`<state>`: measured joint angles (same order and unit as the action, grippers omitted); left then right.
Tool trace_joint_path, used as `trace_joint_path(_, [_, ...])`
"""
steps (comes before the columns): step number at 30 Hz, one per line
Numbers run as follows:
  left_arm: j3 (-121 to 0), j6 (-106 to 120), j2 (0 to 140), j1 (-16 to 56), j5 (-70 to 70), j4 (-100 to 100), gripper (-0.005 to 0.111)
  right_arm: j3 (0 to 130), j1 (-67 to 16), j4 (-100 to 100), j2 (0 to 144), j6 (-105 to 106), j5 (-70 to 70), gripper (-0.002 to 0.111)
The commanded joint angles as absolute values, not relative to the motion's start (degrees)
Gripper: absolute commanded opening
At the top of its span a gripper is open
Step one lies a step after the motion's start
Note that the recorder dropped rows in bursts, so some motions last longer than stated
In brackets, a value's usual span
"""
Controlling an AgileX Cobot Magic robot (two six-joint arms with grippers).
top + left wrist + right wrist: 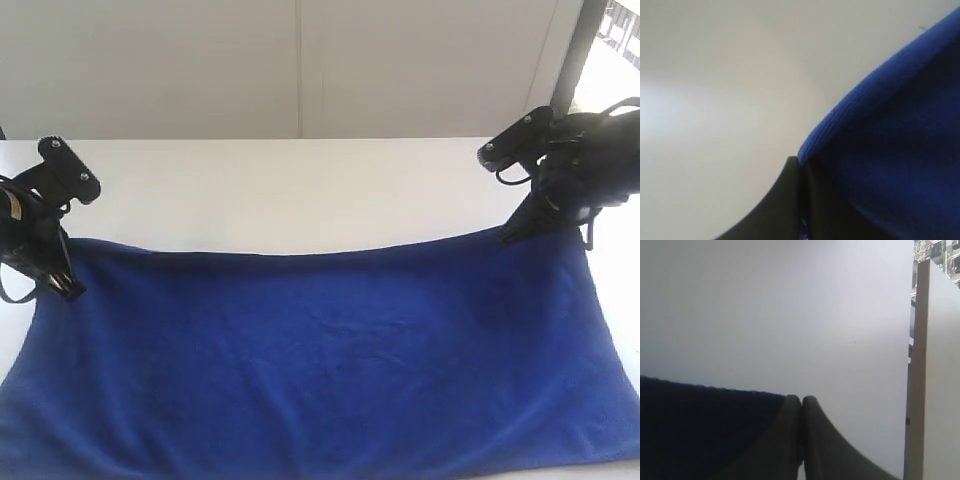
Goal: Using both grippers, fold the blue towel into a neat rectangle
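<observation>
Item: blue towel (pixel 320 360), spread on the white surface (pixel 300 190), its far edge sagging between our hands. Left hand (pixel 66 288): closed, pinching one far corner. Right hand (pixel 512 235): closed, pinching the other. We judge both corners are gripped to lay the towel out flat.

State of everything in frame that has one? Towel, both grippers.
blue towel: spread across the table, far edge dipping between its two pinched corners.
left gripper: shut on a far towel corner.
right gripper: shut on the other far corner.
</observation>
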<state>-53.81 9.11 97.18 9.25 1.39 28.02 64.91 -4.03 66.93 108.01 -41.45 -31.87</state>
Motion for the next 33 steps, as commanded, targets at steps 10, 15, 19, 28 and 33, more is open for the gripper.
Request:
trace_joint_path(10, [-58.74, 9.45, 107.99, 8.11, -4.86, 28.37, 0.0, 74.86, -2.68, 68.99, 120.12, -42.23, -30.66, 0.003])
trace_joint_path(15, [-59.75, 9.45, 109.29, 7.43, -2.69, 28.37, 0.017, 74.86, -2.68, 69.13, 120.44, -42.64, -30.66, 0.033])
trace_joint_path(19, [-60.71, 9.05, 109.29, 5.74, -2.67, 28.37, 0.041, 74.86, -2.68, 71.31, 120.44, -45.51, -33.78, 0.049])
trace_joint_path(28, [-65.75, 8.91, 109.16, 4.83, -1.57, 28.37, 0.064, 74.86, -2.79, 71.44, 115.34, -46.61, -35.7, 0.049])
trace_joint_path(33, [-68.11, 8.91, 108.6, 4.7, -1.28, 28.37, 0.064, 74.73, -2.79, 66.63, 111.17, -43.62, -34.41, 0.049])
